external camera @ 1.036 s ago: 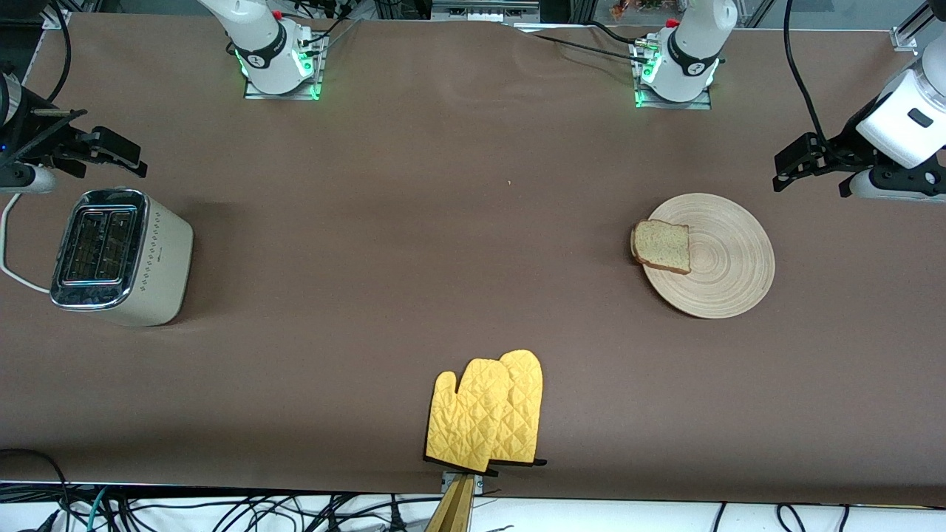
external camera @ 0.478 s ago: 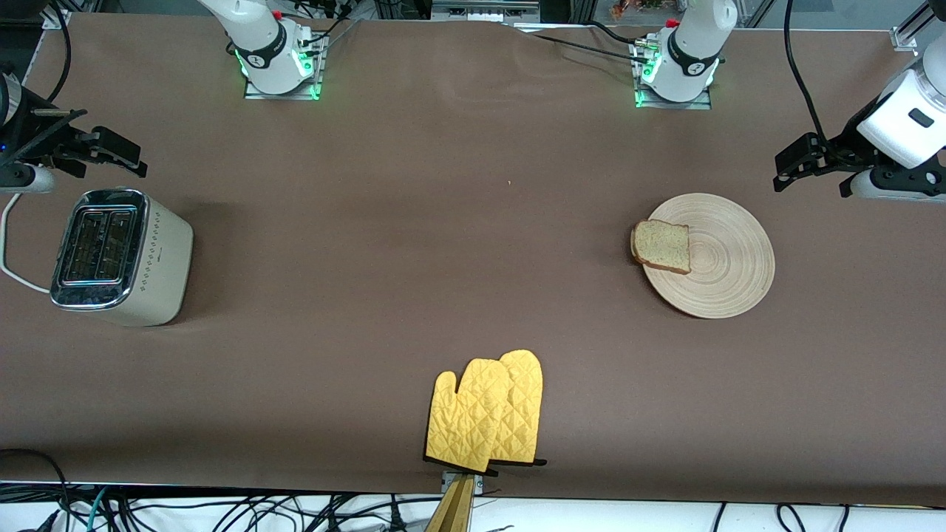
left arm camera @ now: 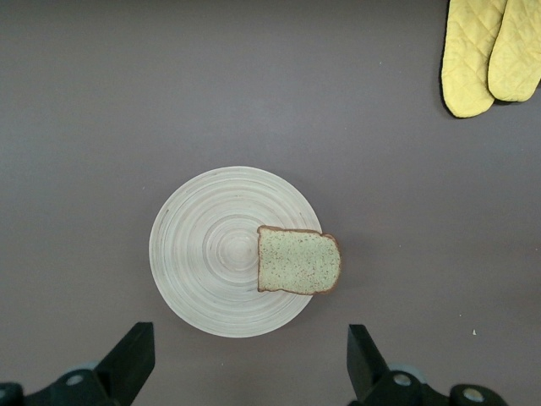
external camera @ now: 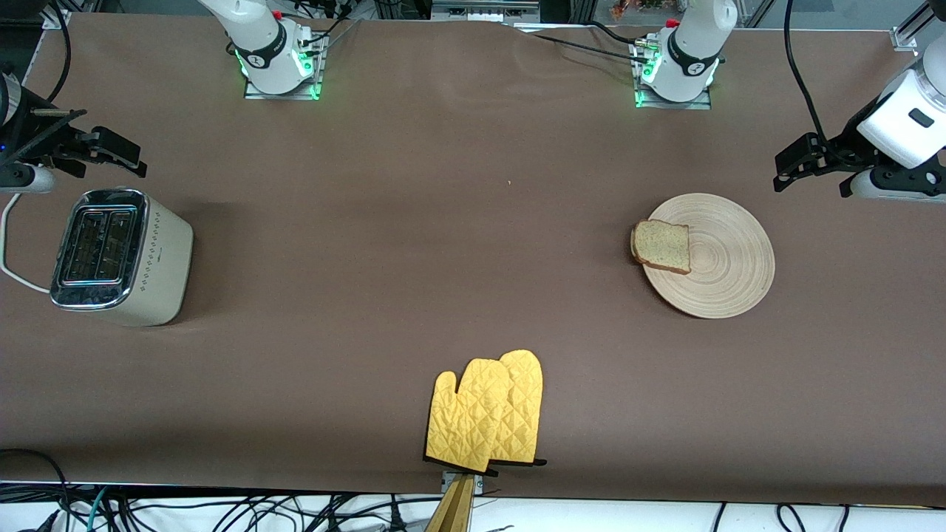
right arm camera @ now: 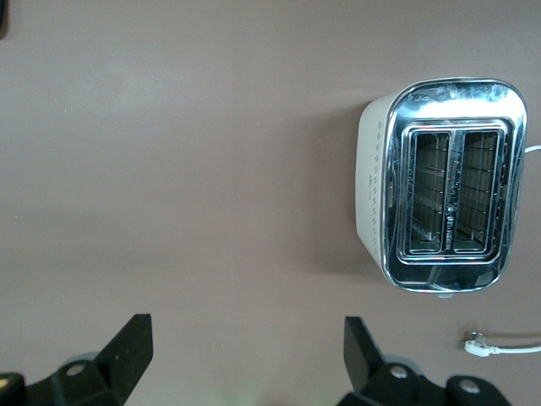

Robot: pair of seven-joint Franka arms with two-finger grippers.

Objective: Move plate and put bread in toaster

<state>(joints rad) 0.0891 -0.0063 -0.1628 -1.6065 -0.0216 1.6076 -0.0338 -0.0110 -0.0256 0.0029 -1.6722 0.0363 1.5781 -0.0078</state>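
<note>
The round tan wooden plate (external camera: 720,255) lies toward the left arm's end of the table and also shows in the left wrist view (left arm camera: 211,254). The speckled bread slice (external camera: 662,246) rests on the plate's edge that faces the toaster, overhanging the rim (left arm camera: 298,261). The cream toaster (external camera: 118,255) stands at the right arm's end, slots up and empty (right arm camera: 448,194). My left gripper (external camera: 794,162) is open and empty, up in the air beside the plate. My right gripper (external camera: 111,151) is open and empty, up in the air beside the toaster.
A pair of yellow oven mitts (external camera: 488,414) lies at the table's front edge, nearer the camera than everything else, and shows in the left wrist view (left arm camera: 490,51). The toaster's white cord (external camera: 11,258) loops round on the table; its plug (right arm camera: 478,344) lies beside the toaster.
</note>
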